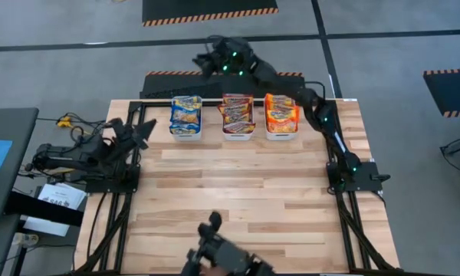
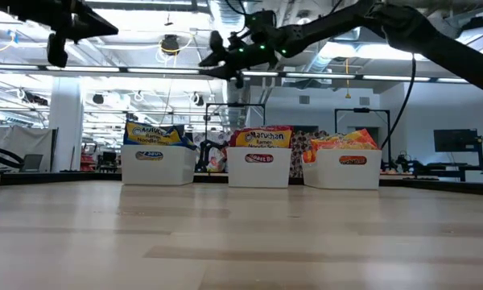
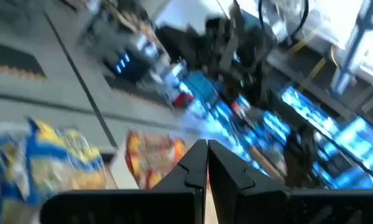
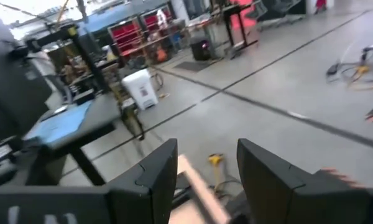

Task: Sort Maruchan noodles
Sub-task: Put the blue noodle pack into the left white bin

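Three white bins stand in a row at the table's far edge. The left bin [image 1: 185,129] holds blue Maruchan noodle packets [image 1: 185,113], the middle bin [image 1: 237,130] maroon packets [image 1: 237,112], and the right bin [image 1: 282,130] orange packets [image 1: 281,115]. The packets stand up above the rims [image 2: 259,137]. My right gripper [image 1: 205,63] hangs high beyond the table's far edge, behind the left bin, open and empty [image 4: 205,177]. My left gripper [image 1: 144,130] is shut with nothing in it [image 3: 207,158], drawn back at the table's left edge.
The wooden tabletop [image 1: 238,192] stretches bare in front of the bins. A dark arm shows at the near edge. Beyond the far edge lie a black floor mat [image 1: 176,80] and grey floor; a desk with papers [image 1: 54,199] stands left.
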